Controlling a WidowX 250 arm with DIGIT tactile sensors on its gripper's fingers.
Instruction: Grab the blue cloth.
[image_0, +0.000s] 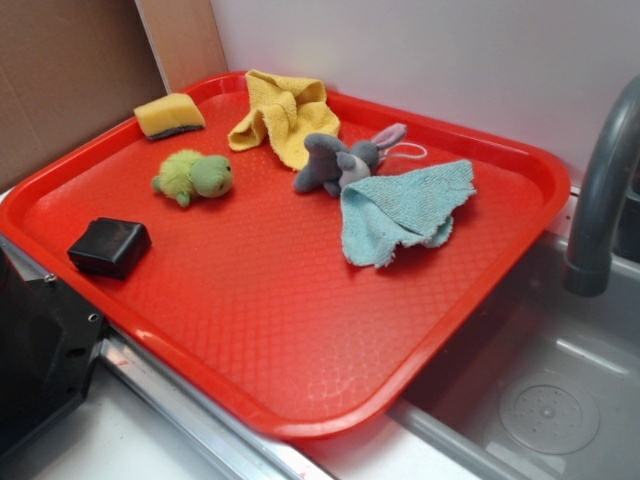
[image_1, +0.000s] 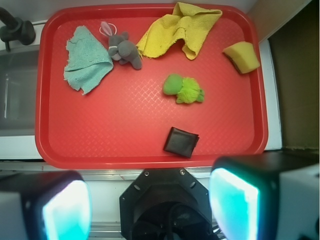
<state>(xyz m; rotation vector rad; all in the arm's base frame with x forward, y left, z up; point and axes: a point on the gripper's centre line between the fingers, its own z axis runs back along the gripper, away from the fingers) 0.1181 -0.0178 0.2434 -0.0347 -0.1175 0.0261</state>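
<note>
The hand (image_1: 150, 210) hangs high above the near edge of the red tray (image_1: 150, 150), its two fingers (image_1: 67, 207) spread wide apart with nothing between them; in the wrist view their pale pads glow teal at the bottom corners. It touches none of the objects.

Closest below it on the tray lies a small black box (image_1: 181, 142), flat on the patterned surface. Beyond that sits a green plush toy (image_1: 184, 90), well apart from the box. Farther out, at the tray's right corner in the wrist view, is a yellow sponge (image_1: 241, 56).

The blue cloth (image_1: 86, 60) lies crumpled at the far left corner of the tray in the wrist view, well away from the hand. A grey plush bunny (image_1: 123, 49) lies just beside it, touching its edge. Next to the bunny, along the far rim, a yellow cloth (image_1: 180, 30) is rumpled in folds.

In the exterior view the tray rests over a grey sink (image_0: 560, 400), with a dark faucet (image_0: 600, 190) rising beside it.
</note>
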